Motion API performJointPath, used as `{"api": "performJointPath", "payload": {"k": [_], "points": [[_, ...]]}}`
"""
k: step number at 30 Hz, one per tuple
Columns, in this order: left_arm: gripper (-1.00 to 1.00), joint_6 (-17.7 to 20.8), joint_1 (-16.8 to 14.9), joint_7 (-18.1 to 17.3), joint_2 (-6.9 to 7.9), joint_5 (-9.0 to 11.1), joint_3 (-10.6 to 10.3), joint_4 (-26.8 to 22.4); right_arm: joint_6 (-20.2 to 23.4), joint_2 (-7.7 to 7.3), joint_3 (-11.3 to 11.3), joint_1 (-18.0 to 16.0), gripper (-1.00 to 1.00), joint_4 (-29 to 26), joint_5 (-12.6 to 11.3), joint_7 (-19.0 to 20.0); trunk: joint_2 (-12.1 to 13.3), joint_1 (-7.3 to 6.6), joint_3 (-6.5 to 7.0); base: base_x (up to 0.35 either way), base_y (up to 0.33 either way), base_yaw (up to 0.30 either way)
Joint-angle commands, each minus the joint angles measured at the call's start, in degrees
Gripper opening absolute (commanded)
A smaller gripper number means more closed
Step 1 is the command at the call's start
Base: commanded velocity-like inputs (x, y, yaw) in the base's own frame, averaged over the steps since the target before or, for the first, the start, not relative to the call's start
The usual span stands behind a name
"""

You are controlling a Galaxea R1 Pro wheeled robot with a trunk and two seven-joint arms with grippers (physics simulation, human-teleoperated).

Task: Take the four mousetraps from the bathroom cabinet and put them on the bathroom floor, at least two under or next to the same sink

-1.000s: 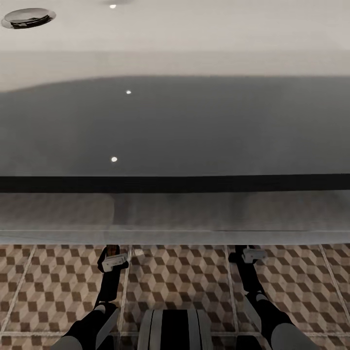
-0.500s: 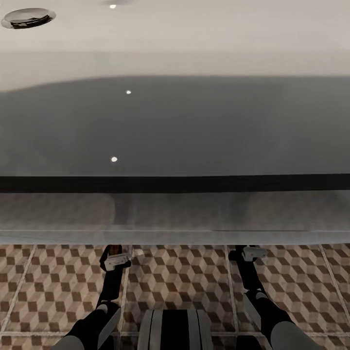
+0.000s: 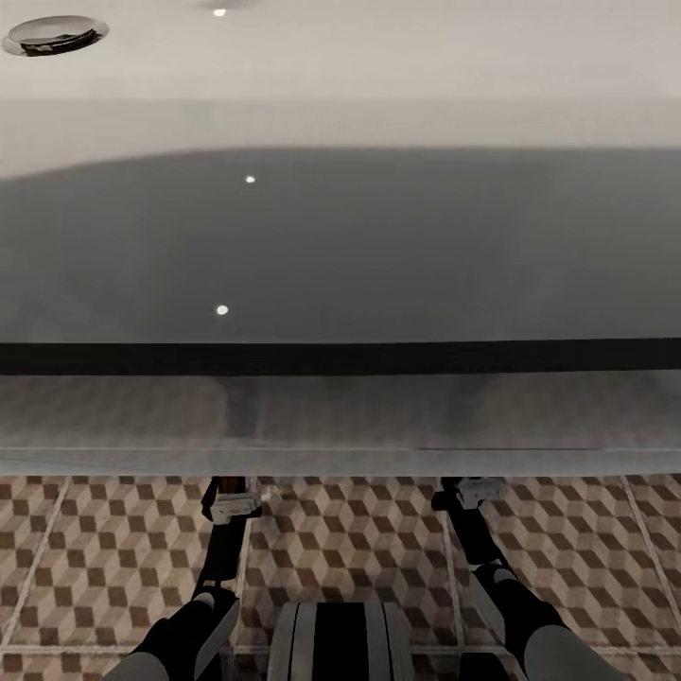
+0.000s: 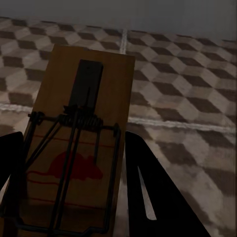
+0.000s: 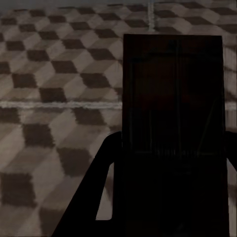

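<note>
Each gripper, left [image 3: 230,499] and right [image 3: 473,492], grasps a mousetrap [image 4: 79,143] [image 5: 173,133] lengthwise along its fingers, held above the floor [image 3: 359,539] just near of the sink [image 3: 340,454].

Both arms stretched forward and low, side by side. Left gripper [image 4: 69,197] clamped on a mousetrap [image 4: 81,133], right gripper [image 5: 168,197] clamped on another mousetrap [image 5: 173,128].
</note>
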Motion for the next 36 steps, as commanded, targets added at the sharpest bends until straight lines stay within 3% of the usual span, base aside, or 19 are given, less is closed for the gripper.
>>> {"api": "performJointPath", "payload": {"k": [1, 8, 18, 21, 25, 27, 32, 36], "points": [[-1.00, -0.16, -0.05, 0.78, -0.02, 0.01, -0.49, 0.01, 0.07, -0.04, 0.14, -0.02, -1.00, 0.05, -0.66, 1.21, -0.01, -0.01, -0.03, 0.000, 0.000, 0.000], [-1.00, -0.20, -0.05, 0.67, -0.14, 0.08, -0.49, -0.02, 7.58, -0.16, 0.61, -0.07, -1.00, 0.03, 0.61, 2.28, -0.01, -0.01, -0.03, 0.000, 0.000, 0.000], [-1.00, 0.20, -0.05, -2.46, -0.96, -0.01, -0.49, -0.01, 10.84, -0.30, 0.64, -0.13, -1.00, 0.05, 0.83, 2.43, -0.01, -0.01, -0.03, 0.000, 0.000, 0.000], [-1.00, 0.38, -0.05, -3.00, -1.28, -0.07, -0.46, 0.03, 15.07, -0.61, 0.59, -0.42, -1.00, 0.04, 0.81, 2.38, -0.01, -0.01, -0.03, 0.000, 0.000, 0.000], [-1.00, 0.49, -0.05, -2.96, -1.28, -0.08, -0.42, 0.03, 16.38, -0.78, 0.49, -0.52, -1.00, -0.03, 0.77, 2.35, -0.01, -0.01, -0.03, 0.000, 0.000, 0.000], [-1.00, 1.19, -0.06, -2.95, -1.22, -0.08, -0.38, 0.04, 16.61, -0.92, 0.41, -0.57, -1.00, -0.07, 0.68, 2.03, -0.01, -0.01, -0.03, 0.000, 0.000, 0.000], [-1.00, 7.09, -0.64, -2.95, -1.11, -0.01, -0.32, -0.03, 17.10, -1.17, 0.32, -2.25, -1.00, 0.26, 0.12, 1.49, -0.01, -0.01, -0.03, 0.000, 0.000, 0.000], [-1.00, 8.52, -0.96, -2.89, -0.94, 0.02, -0.26, -0.03, 17.16, -1.22, 0.31, -2.64, -1.00, 0.38, 0.01, 1.42, -0.01, -0.01, -0.03, 0.000, 0.000, 0.000]]}}
